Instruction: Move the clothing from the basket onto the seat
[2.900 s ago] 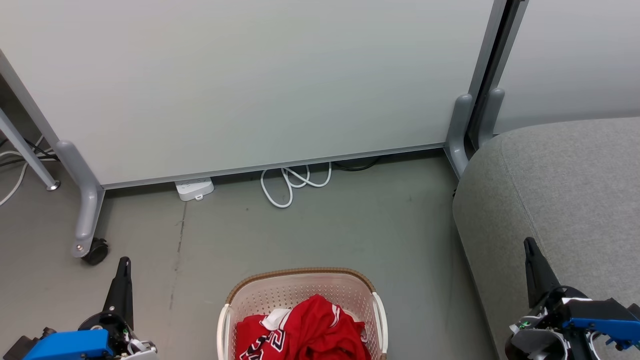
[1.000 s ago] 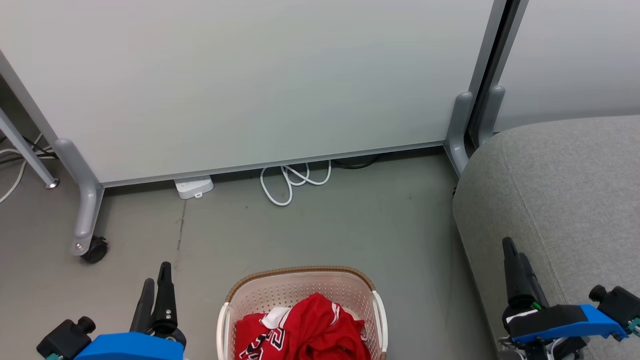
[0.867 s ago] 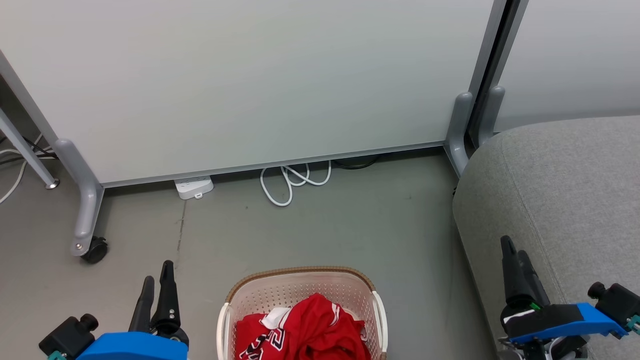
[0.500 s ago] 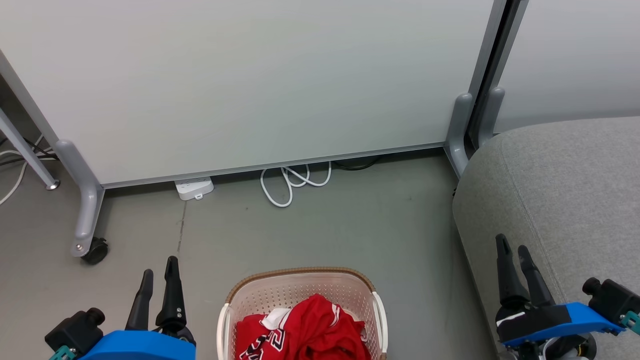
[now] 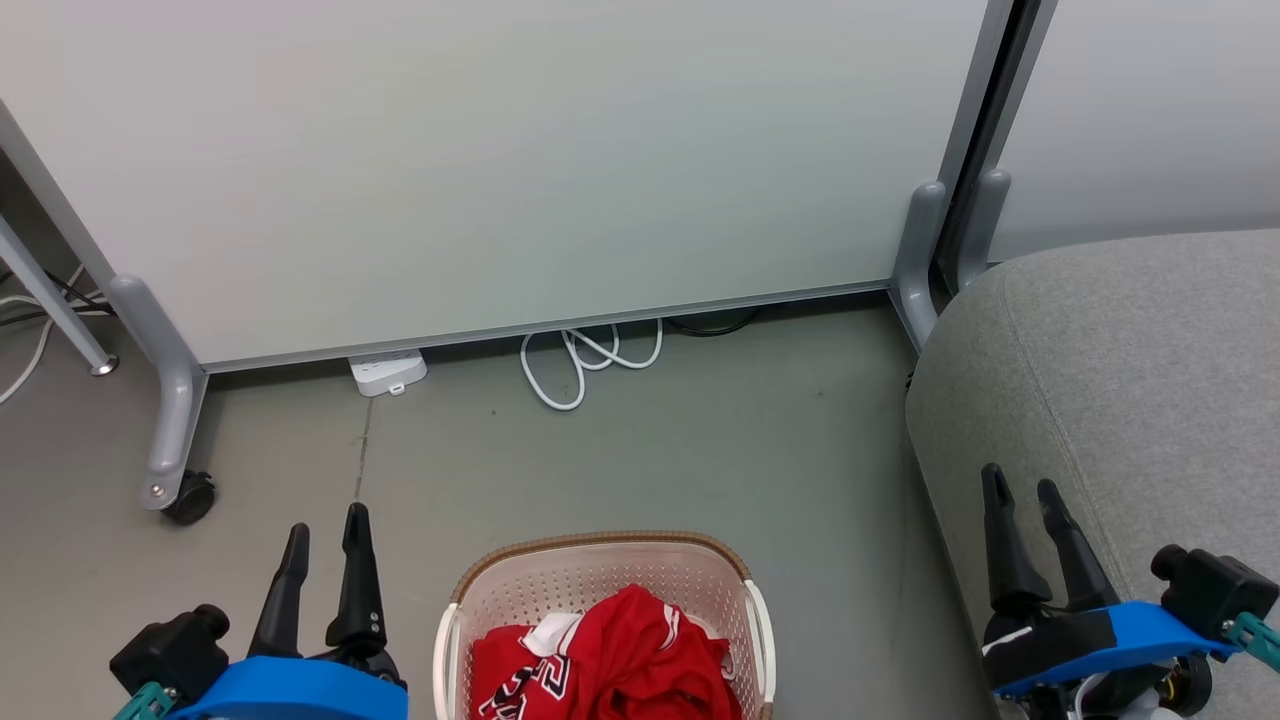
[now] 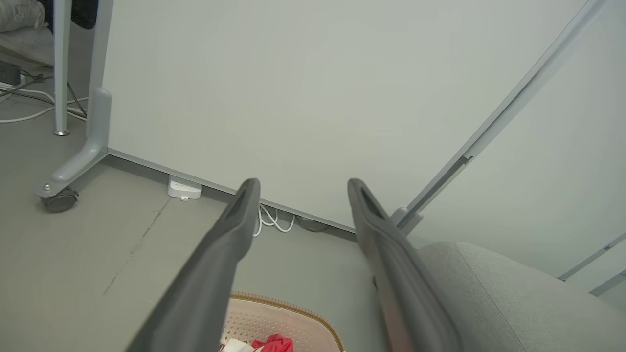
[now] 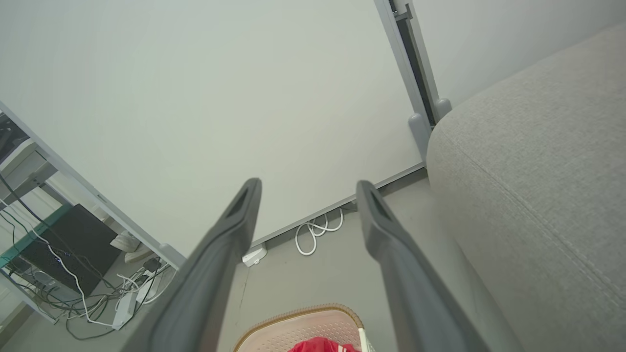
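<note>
The red clothing (image 5: 610, 655) with white trim and black-and-white lettering lies bunched in the cream basket (image 5: 600, 560) with a brown rim, at the bottom middle of the head view. A bit of the clothing (image 6: 274, 343) and the basket rim (image 7: 298, 315) show low in the wrist views. The grey seat (image 5: 1130, 380) spreads at the right. My left gripper (image 5: 327, 520) stands open to the left of the basket, above the floor. My right gripper (image 5: 1022, 485) stands open at the seat's front edge, right of the basket. Both hold nothing.
A pale partition wall on grey wheeled feet (image 5: 170, 440) stands behind the basket. A white power strip (image 5: 388, 375) and a coiled white cable (image 5: 590, 365) lie at its base. Grey floor (image 5: 700, 450) stretches between wall, basket and seat. Cables and a dark box (image 7: 63, 244) sit far left.
Both grippers have turned so that both fingers show, then opened. The left one has moved right; the right one has shifted left. The clothing and basket stay put.
</note>
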Controlling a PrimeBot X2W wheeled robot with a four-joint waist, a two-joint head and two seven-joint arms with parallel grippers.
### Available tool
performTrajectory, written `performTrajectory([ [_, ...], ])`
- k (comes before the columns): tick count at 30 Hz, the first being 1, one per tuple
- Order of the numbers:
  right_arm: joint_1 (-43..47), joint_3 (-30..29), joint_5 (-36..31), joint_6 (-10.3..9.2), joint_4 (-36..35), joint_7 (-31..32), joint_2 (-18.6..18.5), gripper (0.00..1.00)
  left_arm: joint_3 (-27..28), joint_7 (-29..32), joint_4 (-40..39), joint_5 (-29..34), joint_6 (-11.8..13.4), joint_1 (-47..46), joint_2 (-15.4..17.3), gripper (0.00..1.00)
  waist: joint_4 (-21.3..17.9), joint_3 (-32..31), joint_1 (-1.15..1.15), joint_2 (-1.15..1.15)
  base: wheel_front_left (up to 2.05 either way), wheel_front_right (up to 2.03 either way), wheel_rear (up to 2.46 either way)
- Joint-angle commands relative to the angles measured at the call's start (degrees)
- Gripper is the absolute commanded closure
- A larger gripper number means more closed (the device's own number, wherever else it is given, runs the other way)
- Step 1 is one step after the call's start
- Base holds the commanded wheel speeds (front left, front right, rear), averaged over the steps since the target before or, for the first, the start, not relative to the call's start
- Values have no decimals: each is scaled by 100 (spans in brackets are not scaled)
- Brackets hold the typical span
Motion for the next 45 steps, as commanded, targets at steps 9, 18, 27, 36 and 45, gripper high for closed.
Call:
performTrajectory([
  [9, 16, 21, -629, 0, -100, -109, -30, 0, -40, -173, -85, 547, 71, -130, 48, 0, 5, 0, 0, 0, 0, 0, 0],
  [18, 45, 15, -1090, 0, -133, -165, -32, 0, -95, -294, -37, 836, 137, -127, 53, 0, 15, -8, 0, 0, 0, 0, 0],
  [27, 67, 20, -1524, 0, -177, -217, -34, 0, -159, -406, -5, 1196, 184, -139, 57, 0, 10, -11, 0, 0, 0, 0, 0],
  [36, 81, 31, -1930, -1, -216, -280, -36, 0, -212, -509, -6, 1559, 204, -138, 61, 0, 5, -21, 0, 0, 0, 0, 0],
  [45, 98, 49, -2282, -1, -224, -370, -37, 0, -266, -598, -23, 1904, 238, -106, 64, 0, 16, -45, 0, 0, 0, 0, 0],
])
